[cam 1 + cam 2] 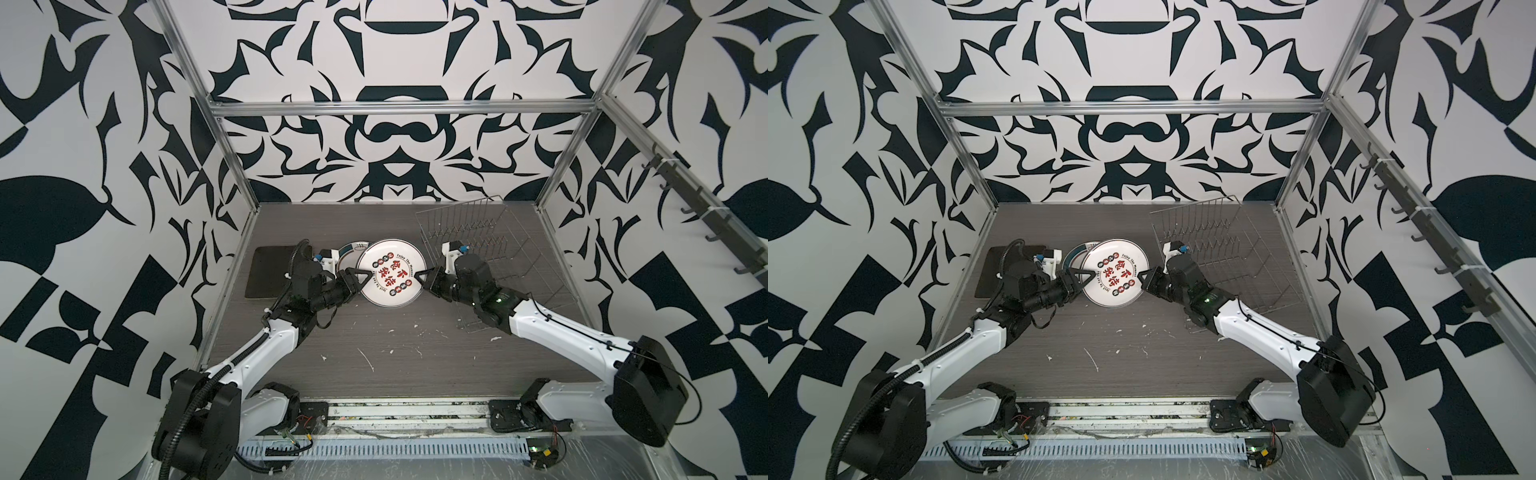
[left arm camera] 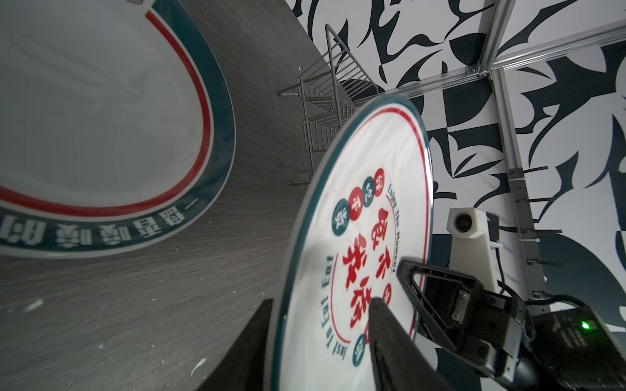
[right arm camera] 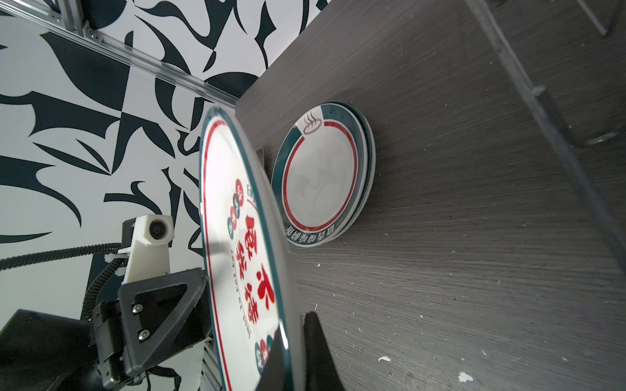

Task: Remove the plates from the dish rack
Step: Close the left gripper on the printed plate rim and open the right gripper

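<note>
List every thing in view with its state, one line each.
red-character plate: held off the table, face up
right end effector: shut on its rim
left end effector: straddling the opposite rim, grip unclear
teal-rimmed plates: stacked flat on the table
dark square plate: flat on the table
dish rack: no plates visible inside
</note>
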Tool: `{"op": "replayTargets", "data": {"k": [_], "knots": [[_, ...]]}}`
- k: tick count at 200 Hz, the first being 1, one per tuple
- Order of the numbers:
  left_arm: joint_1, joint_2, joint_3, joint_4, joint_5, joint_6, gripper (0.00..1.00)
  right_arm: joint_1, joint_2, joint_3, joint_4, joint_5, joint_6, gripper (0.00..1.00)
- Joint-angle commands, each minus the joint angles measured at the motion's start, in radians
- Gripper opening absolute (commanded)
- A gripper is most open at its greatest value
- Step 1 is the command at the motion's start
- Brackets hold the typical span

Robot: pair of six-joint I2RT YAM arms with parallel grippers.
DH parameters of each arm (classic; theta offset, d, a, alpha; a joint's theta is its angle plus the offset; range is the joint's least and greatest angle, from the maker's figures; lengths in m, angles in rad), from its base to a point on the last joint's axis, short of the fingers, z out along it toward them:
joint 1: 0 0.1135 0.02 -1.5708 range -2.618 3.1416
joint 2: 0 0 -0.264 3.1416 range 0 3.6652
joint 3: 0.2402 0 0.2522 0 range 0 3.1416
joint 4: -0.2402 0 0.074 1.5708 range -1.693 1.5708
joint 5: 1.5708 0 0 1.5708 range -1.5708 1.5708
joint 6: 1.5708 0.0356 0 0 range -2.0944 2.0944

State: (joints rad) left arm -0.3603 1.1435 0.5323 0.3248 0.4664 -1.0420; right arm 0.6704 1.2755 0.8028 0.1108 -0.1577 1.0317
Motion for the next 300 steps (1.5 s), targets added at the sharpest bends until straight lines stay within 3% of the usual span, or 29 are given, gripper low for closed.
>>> {"op": "replayTargets", "data": {"k": [1,37,89,156,189,210,272,300], "knots": [[-0.002,-0.022,-0.005,0.002,-0.02,0.007,0.43,-0.001,-0.018,0.034,0.111,-0.03,0.011,0.0],[0.0,-0.024,-0.004,0.0,-0.021,0.007,0.34,-0.008,-0.005,0.038,0.124,-0.059,0.017,0.0],[-0.001,-0.028,-0.008,-0.005,-0.033,0.01,0.29,-0.011,0.003,0.044,0.135,-0.081,0.013,0.0],[0.0,-0.03,-0.009,-0.004,-0.043,0.007,0.1,-0.014,0.022,0.05,0.144,-0.111,0.015,0.0],[0.002,-0.026,-0.011,-0.006,-0.055,0.006,0.0,-0.024,0.027,0.053,0.141,-0.112,0.015,0.31],[0.02,-0.01,-0.003,0.01,-0.038,-0.012,0.0,-0.04,0.028,0.056,0.129,-0.114,0.021,0.49],[0.115,0.034,0.077,-0.006,0.032,-0.02,0.0,-0.111,0.053,0.102,0.079,-0.163,0.028,0.72],[0.151,0.054,0.097,-0.028,0.041,0.003,0.0,-0.129,0.074,0.136,0.037,-0.164,0.011,0.75]]}}
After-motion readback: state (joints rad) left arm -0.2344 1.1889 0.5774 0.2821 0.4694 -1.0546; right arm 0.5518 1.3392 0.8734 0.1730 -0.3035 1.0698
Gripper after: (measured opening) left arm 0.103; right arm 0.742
